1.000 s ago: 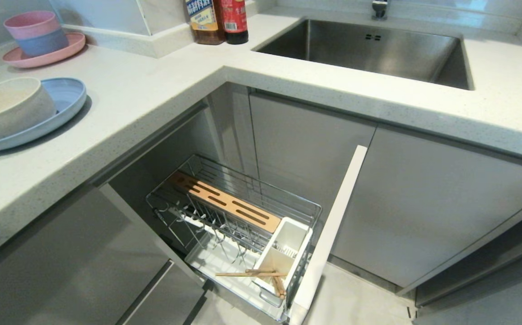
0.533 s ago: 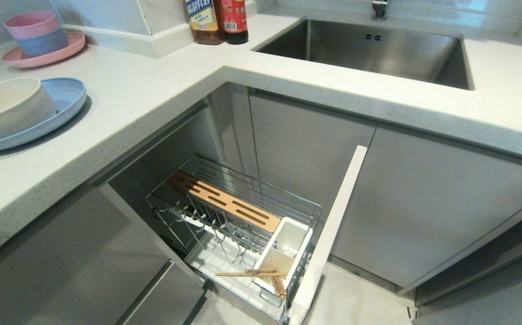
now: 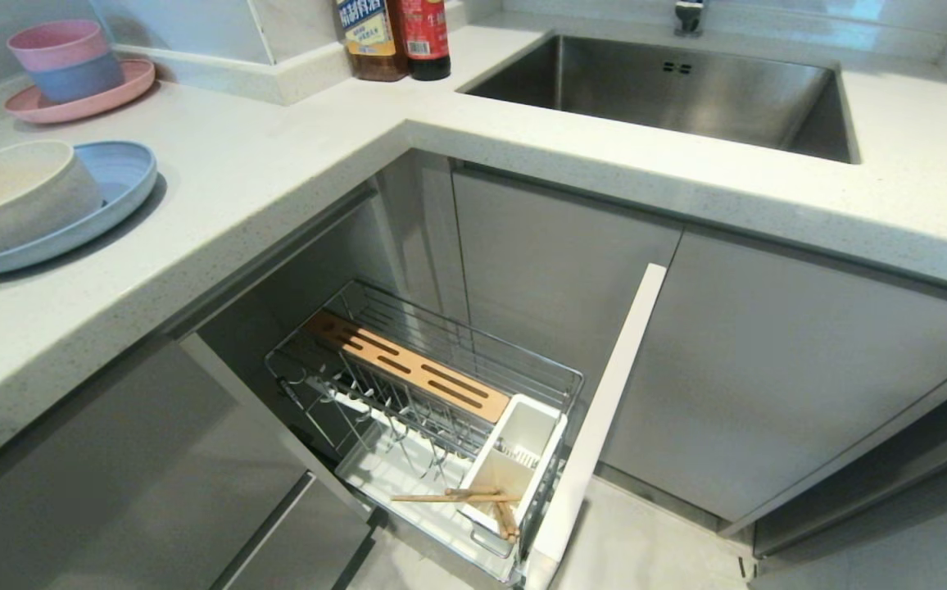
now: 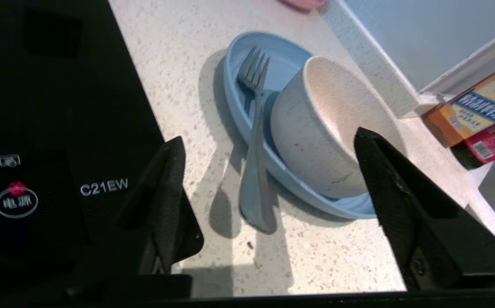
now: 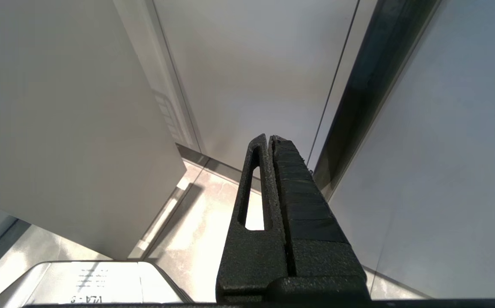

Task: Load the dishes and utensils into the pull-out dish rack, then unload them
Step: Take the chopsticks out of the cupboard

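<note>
Progress: loading only partly done, by my reading; the chopsticks (image 3: 473, 501) are the one item in the pull-out dish rack (image 3: 441, 410), and loading the rest is still ahead.
Chopsticks: thin light wood, not neatly stowed; one lies across the rim of the white cutlery holder (image 3: 514, 467) and out over the white tray, the other slants down into the holder's near end.
Left to load: plate, bowl and fork, all on the countertop (image 3: 293, 164) at the robot's left.
Plate: pale blue plate (image 4: 269, 77), large, round, shallow raised rim, flat on the counter just beside the black induction hob (image 4: 50, 107).
Bowl: cream-white bowl (image 4: 329, 128), small, matte and faintly speckled, sitting in the plate toward one side.
Fork: fork (image 4: 254, 141), slim, tines resting inside the plate, neck over the rim, handle end down on the counter; touching or nearly touching the bowl's wall.
Rack: chrome wire, drawn fully out below the counter, plate prongs bare, slotted wooden knife block (image 3: 408, 369) along the back.
Left gripper: left gripper (image 4: 273, 201), fingers spread wide, holding nothing, poised above the fork handle and plate edge.
Right gripper: right gripper (image 5: 271, 141), fingers pressed together, parked low beside the cabinet fronts.
Next: a pick from the plate group, judging by the aim; likely the fork.
</note>
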`<state>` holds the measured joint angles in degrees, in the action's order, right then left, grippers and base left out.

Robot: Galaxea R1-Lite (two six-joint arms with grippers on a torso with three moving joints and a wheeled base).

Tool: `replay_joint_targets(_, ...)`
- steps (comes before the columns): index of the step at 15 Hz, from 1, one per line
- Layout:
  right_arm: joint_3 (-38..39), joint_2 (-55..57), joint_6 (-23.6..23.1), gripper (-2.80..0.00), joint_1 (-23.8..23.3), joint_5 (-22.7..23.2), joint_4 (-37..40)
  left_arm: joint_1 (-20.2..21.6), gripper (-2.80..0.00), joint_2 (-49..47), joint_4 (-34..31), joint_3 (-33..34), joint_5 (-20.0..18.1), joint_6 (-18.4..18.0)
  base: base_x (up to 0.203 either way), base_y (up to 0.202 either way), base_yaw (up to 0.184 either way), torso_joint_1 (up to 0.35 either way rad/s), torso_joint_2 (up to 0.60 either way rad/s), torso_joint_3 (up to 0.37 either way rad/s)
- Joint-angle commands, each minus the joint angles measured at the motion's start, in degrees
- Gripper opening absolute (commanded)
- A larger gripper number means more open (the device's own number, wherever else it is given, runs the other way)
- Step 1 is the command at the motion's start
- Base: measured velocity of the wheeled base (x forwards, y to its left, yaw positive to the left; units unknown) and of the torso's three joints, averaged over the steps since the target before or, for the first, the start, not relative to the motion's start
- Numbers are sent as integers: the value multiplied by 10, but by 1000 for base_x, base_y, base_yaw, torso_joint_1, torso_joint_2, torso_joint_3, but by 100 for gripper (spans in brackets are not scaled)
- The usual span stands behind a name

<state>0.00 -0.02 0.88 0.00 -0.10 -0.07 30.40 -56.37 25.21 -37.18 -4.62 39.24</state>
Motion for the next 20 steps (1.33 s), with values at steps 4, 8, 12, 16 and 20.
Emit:
replay_joint_targets(4,1,0,0,-280,0,0,0,26,0,30,2,-30,14,-4,0,0,0,0,0,0)
replay_joint_targets(8,1,0,0,-280,0,0,0,37,-280,45,3,-107,25,-53,0,0,0,0,0,0)
replay_joint_targets(12,1,0,0,-280,0,0,0,23,-280,47,-18,-256,27,-59,0,0,0,0,0,0)
replay_joint_targets(16,1,0,0,-280,0,0,0,-84,-280,10,-160,-460,64,-58,0,0,0,0,0,0)
replay_joint_targets(20,1,0,0,-280,0,0,0,-320,-280,-58,-284,-586,178,-46,0,0,0,0,0,0)
